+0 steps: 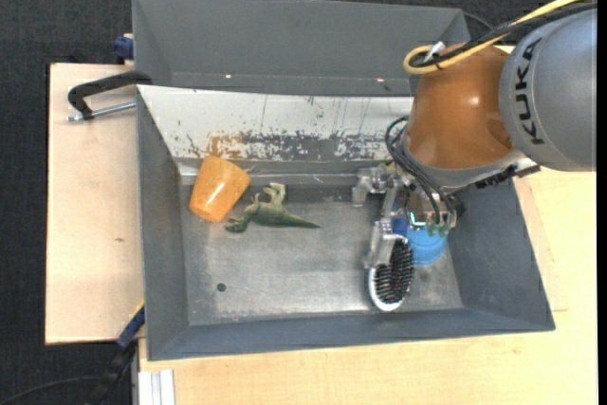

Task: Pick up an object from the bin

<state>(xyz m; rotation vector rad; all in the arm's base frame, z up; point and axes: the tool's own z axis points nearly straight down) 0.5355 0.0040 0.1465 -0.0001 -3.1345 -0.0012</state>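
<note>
My gripper (391, 204) hangs low over the right part of the bin, just below the arm's orange cover. Right under it lies a black-bristled hairbrush with a white rim (392, 281), its head towards the front wall and its handle running up beneath the gripper. A small blue round thing (427, 245) sits beside the brush's handle, on its right, close against the gripper. Whether the gripper touches either of them is hidden by its own body.
An orange plastic cup (218, 188) lies on its side at the back left of the floor. A green toy dinosaur (269, 211) lies beside it, towards the middle. The arm and its orange cover overhang the bin's right back corner.
</note>
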